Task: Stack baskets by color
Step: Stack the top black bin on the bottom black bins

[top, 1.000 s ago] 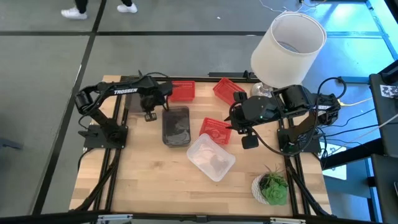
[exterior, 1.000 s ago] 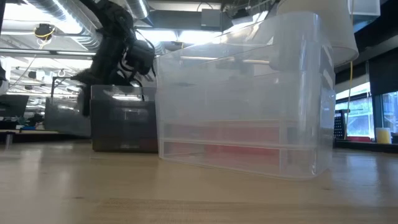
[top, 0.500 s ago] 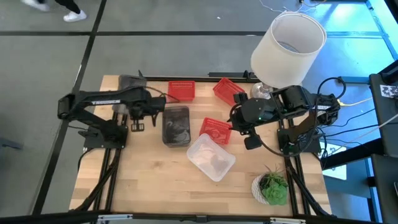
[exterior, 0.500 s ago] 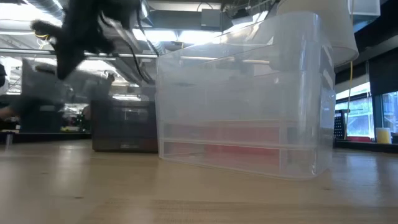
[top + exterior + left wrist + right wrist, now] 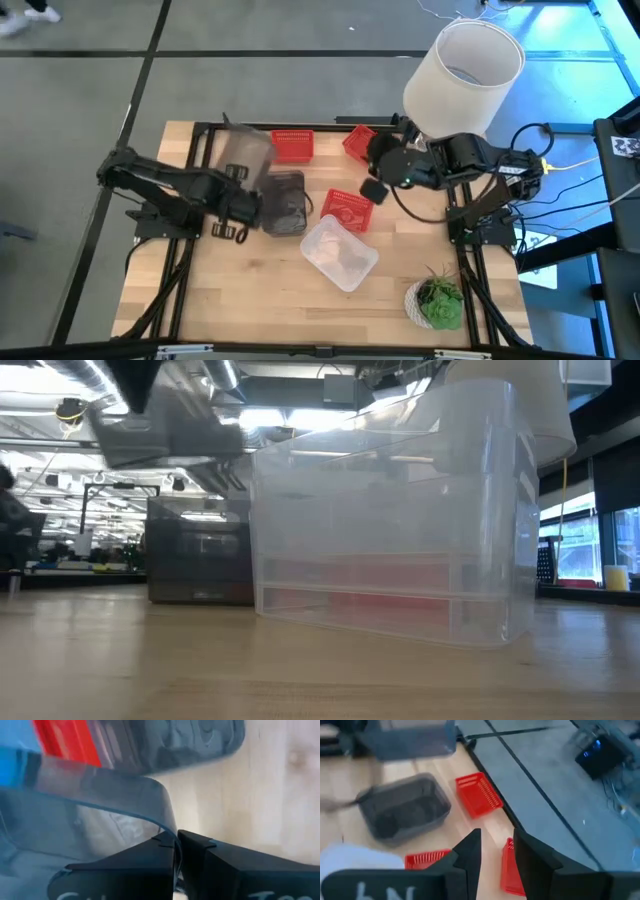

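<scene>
**rig_op:** From my remote seat, going left to right: my left end effector (image 5: 240,208) is clenched on the rim of a smoky grey basket (image 5: 243,158), which is lifted off the tabletop (image 5: 250,290) and blurred in the overhead. The left wrist view shows the thin wall pinched between the two fingers (image 5: 150,855).

**basket_fan:** Where's the other grey one?

**rig_op:** A second grey basket (image 5: 284,203) sits flat on the wood just beside that end effector. In the low view the held one hangs up in the air, above and to the left of the seated one (image 5: 200,565).

**basket_fan:** And the reds?

**rig_op:** Three red mesh baskets: one (image 5: 293,146) at the far edge, another (image 5: 359,142) tilted near the right arm, a third (image 5: 346,210) mid-table touching the clear basket (image 5: 339,253), which is nearest the front.

**basket_fan:** Right arm doing anything?

**rig_op:** My right end effector (image 5: 374,172) hovers above the wood between the two red ones, fingers apart, grasping nothing. Behind it stands a white lampshade (image 5: 463,75), and a green plant (image 5: 438,303) sits at the front right corner.
</scene>
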### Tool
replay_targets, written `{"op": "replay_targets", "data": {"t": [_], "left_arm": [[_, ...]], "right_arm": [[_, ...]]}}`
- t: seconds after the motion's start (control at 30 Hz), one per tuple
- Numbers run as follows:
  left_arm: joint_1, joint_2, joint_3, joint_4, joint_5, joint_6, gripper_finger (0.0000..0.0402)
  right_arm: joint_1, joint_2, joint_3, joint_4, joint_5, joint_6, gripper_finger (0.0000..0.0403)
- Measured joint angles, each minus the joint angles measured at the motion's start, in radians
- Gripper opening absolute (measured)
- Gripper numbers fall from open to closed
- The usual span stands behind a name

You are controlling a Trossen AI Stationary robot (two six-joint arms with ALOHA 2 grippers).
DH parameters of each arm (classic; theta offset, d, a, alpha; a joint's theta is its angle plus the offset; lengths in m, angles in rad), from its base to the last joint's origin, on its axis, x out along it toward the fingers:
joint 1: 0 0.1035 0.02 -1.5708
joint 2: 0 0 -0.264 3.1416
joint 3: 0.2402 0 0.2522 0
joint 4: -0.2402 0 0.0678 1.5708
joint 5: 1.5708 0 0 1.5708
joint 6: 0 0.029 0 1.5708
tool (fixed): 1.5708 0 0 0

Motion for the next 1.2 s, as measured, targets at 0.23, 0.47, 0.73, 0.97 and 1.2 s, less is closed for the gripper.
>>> {"op": "replay_targets", "data": {"t": [0.23, 0.47, 0.73, 0.97, 1.2], "left_arm": [[-0.116, 0.189, 0.065, 0.001, -0.219, 0.108, 0.0], [-0.128, 0.328, 0.069, 0.001, -0.417, 0.134, 0.0], [-0.12, 0.355, 0.07, 0.0, -0.621, 0.211, 0.0], [-0.12, 0.355, 0.07, 0.0, -0.568, 0.2, 0.0], [-0.115, 0.355, 0.069, 0.0, -0.566, 0.181, 0.0]], "right_arm": [[-0.051, 0.01, 0.0, 0.13, -0.085, -0.024, 0.0113], [-0.056, 0.055, 0.0, 0.295, -0.333, -0.208, 0.0113], [-0.057, 0.166, 0.0, 0.345, -0.181, -0.295, 0.0113], [-0.048, 0.192, 0.0, 0.401, 0.031, -0.314, 0.0113], [-0.046, 0.192, 0.0, 0.408, 0.02, -0.289, 0.0113]]}}
